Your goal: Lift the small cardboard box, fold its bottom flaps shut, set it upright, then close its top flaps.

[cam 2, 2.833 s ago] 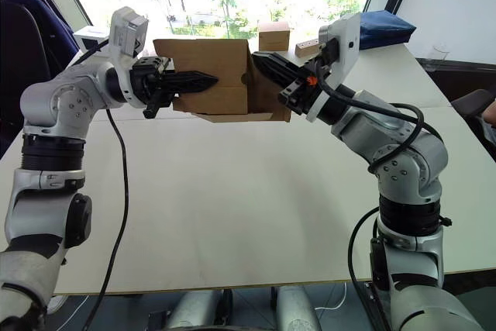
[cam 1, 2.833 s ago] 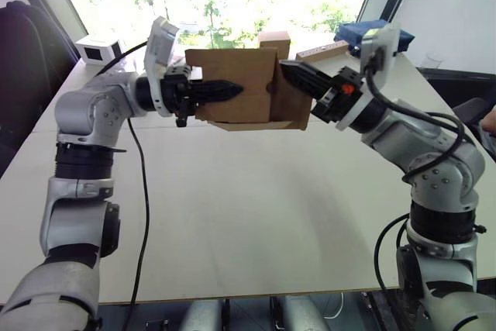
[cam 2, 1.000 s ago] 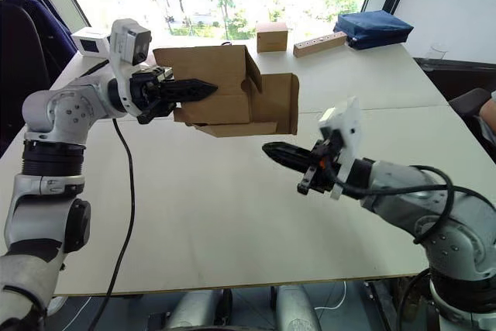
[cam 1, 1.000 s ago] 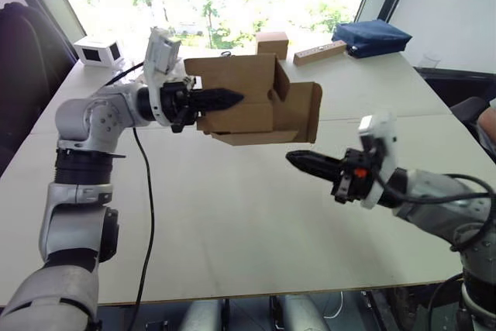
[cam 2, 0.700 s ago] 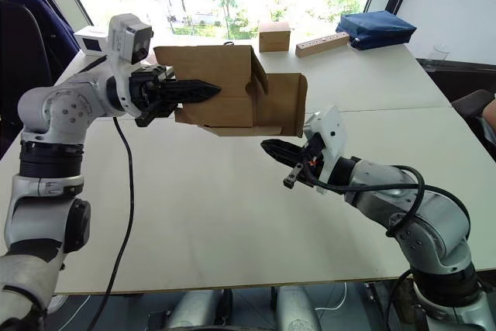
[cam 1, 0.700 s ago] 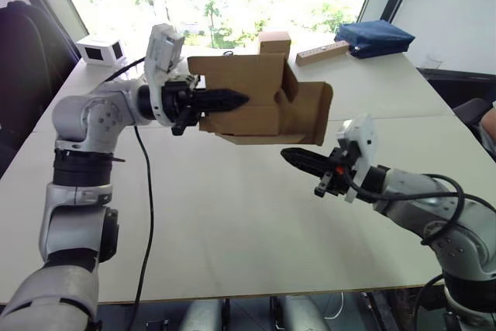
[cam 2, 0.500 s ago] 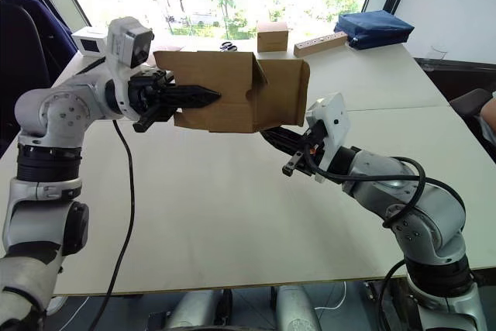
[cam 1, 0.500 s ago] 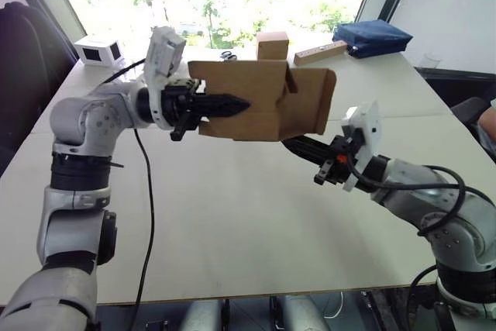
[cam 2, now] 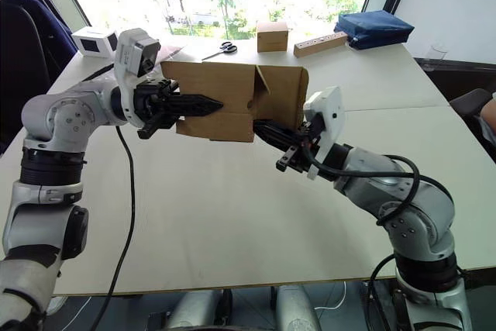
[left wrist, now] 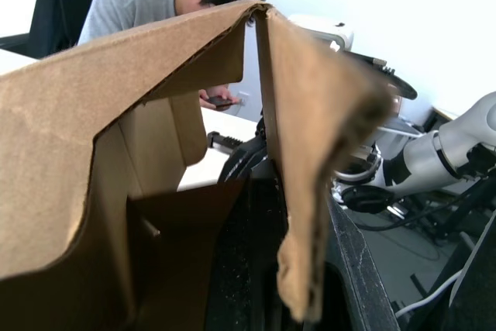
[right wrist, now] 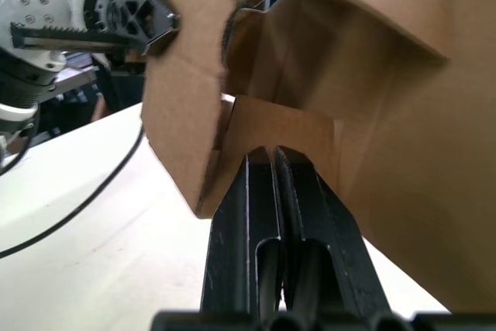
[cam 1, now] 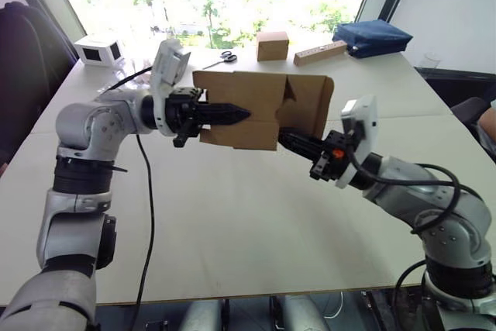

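The box (cam 2: 232, 102) is held in the air above the table (cam 2: 232, 215), on its side, with its open end turned toward the right arm and a flap (cam 2: 285, 98) standing out on that side; nothing can be made out inside it but cardboard panels. The left gripper (cam 2: 203, 103) is clamped on the box's near wall, one black finger lying across the outside face and the other seen in the left wrist view inside the wall. The right gripper (cam 2: 267, 129) is seen with its two fingers pressed together and empty, its tips tucked under the box's lower edge by the open end; in the right wrist view they touch a folded inner flap (right wrist: 279, 125). Behind the box, on the far part of the table, lie scissors (cam 2: 219, 49), a second cardboard cube (cam 2: 272, 36), a long wooden block (cam 2: 320, 43), a blue pouch (cam 2: 377, 25) and a small white device (cam 2: 94, 40). The left wrist view shows a seated person (left wrist: 155, 5) in a grey shirt past the box's edge.
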Robot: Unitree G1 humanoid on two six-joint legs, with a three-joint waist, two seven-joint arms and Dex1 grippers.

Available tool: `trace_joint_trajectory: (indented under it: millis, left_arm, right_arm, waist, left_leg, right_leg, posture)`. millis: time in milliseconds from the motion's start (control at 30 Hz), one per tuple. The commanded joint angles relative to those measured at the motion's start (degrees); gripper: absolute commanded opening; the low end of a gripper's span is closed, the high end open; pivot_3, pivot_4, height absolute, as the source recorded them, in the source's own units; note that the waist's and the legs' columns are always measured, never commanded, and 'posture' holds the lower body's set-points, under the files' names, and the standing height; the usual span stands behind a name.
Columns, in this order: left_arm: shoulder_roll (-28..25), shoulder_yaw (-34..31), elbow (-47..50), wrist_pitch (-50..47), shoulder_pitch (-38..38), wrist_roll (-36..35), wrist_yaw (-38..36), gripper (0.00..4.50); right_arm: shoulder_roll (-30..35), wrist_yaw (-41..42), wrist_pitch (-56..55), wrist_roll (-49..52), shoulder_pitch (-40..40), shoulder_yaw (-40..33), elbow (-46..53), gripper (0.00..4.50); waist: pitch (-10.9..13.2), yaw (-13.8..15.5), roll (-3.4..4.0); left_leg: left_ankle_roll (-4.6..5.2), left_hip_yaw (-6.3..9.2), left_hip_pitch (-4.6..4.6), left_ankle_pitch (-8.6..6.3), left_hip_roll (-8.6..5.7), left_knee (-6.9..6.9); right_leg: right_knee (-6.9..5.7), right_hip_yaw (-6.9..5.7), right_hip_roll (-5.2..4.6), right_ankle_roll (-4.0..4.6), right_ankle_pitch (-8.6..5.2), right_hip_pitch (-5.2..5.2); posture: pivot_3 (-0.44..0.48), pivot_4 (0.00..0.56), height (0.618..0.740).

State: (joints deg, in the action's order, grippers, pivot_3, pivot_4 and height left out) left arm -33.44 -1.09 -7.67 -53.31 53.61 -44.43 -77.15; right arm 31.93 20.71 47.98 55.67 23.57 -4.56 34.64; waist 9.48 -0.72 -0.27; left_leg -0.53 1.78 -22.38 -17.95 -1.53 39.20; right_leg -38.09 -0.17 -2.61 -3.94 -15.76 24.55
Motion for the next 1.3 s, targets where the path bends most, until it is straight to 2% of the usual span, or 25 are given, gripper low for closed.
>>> trace_joint_trajectory:
  millis: [33,133,367,467,567,700,767,833,1000,1167,1300]
  left_arm:
    - [-0.51,-0.72,1.5,1.13,0.57,-0.3,-0.12,0.0]
    - [-0.9,-1.24,0.65,2.53,1.03,0.41,-0.03,0.0]
    - [-1.27,-1.58,-0.89,5.08,2.33,0.95,-0.33,0.0]
    - [-1.31,-1.62,-1.12,5.51,2.93,0.9,-0.47,0.0]
    - [-1.3,-1.75,-0.65,5.35,3.06,0.42,-0.57,0.0]
    - [-1.3,-2.01,0.1,4.9,2.72,-0.25,-0.36,0.0]
    - [-1.2,-2.17,1.2,4.32,2.29,-1.01,-0.04,0.0]
    - [-1.17,-1.91,2.09,4.04,2.03,-1.43,0.09,0.0]
    - [-0.35,-1.43,3.16,3.66,1.93,-1.77,0.2,0.0]
    - [1.01,-2.0,0.12,5.21,2.99,-0.53,2.46,0.0]
    - [1.38,-2.96,-2.44,5.9,3.71,-0.53,3.0,0.0]
  right_arm:
    - [-0.08,1.09,-1.37,-0.28,1.18,-0.55,0.81,0.05]
    - [1.86,2.11,-0.88,1.45,1.32,-3.37,1.35,0.05]
    - [9.89,3.47,2.01,13.36,1.41,-14.84,-0.66,0.05]
    - [9.9,1.78,0.38,16.37,1.14,-20.48,-6.04,0.05]
    - [9.2,1.41,-1.07,15.29,0.89,-22.39,-10.37,0.05]
    - [6.14,-0.9,-4.6,11.85,3.0,-21.48,-14.62,0.05]
    - [4.47,-1.6,-7.61,5.46,3.22,-18.89,-18.73,0.05]
    - [3.57,-0.89,-9.78,0.42,3.39,-16.32,-21.62,0.05]
    - [-0.03,3.29,-11.05,-2.75,6.76,-11.57,-25.5,0.05]
    - [-5.3,6.33,-8.73,2.25,9.64,-9.99,-23.63,0.05]
    - [-9.25,5.59,-6.07,10.9,6.5,-10.88,-16.8,0.05]
  waist:
    - [0.0,0.13,0.0]
    - [0.0,0.11,0.0]
    - [0.0,0.09,0.0]
    - [0.01,0.1,-0.02]
    - [0.01,0.13,-0.02]
    - [0.01,-0.11,-0.01]
    - [0.0,-0.09,-0.01]
    - [0.0,-0.05,-0.01]
    - [0.02,-0.04,0.04]
    - [0.02,-0.07,0.04]
    - [0.02,0.12,0.03]
  left_leg:
    - [0.0,0.0,0.0,0.0,0.0,0.0]
    - [0.0,0.0,-0.01,0.0,-0.01,0.0]
    - [0.01,0.0,-0.01,0.0,0.0,0.0]
    - [0.01,0.0,-0.01,0.0,0.0,0.0]
    - [0.01,-0.02,-0.01,0.0,0.0,0.0]
    - [0.01,-0.02,0.0,0.0,0.01,0.0]
    - [0.01,-0.04,0.01,0.0,0.01,-0.01]
    - [0.0,-0.04,0.01,0.0,0.02,-0.01]
    - [0.0,-0.07,0.01,0.0,0.01,-0.01]
    - [-0.01,-0.05,0.02,0.01,0.02,-0.01]
    - [-0.01,0.0,0.0,0.01,0.02,-0.02]
  right_leg:
    - [0.0,0.0,0.0,0.0,0.0,0.0]
    - [0.0,0.0,-0.01,0.0,0.0,0.0]
    - [0.01,0.0,-0.02,0.0,0.0,0.0]
    - [0.02,0.0,-0.01,0.0,0.0,-0.02]
    - [0.01,0.0,-0.01,0.0,0.0,-0.02]
    - [0.0,0.0,-0.01,0.0,0.0,-0.02]
    - [-0.01,0.0,0.0,0.0,0.0,-0.01]
    - [-0.01,0.01,0.01,0.0,0.0,-0.01]
    - [-0.02,0.02,0.01,0.0,0.0,-0.01]
    - [-0.02,0.02,0.02,0.0,0.0,0.0]
    - [-0.02,0.01,0.02,0.0,0.0,0.0]
  posture:
    - [0.0,0.15,0.74]
    - [0.0,0.15,0.74]
    - [0.0,0.15,0.74]
    - [0.0,0.15,0.74]
    - [0.0,0.15,0.74]
    - [0.0,0.15,0.74]
    - [0.0,0.15,0.74]
    - [0.0,0.15,0.74]
    - [0.0,0.15,0.74]
    - [0.0,0.15,0.74]
    - [0.0,0.15,0.74]
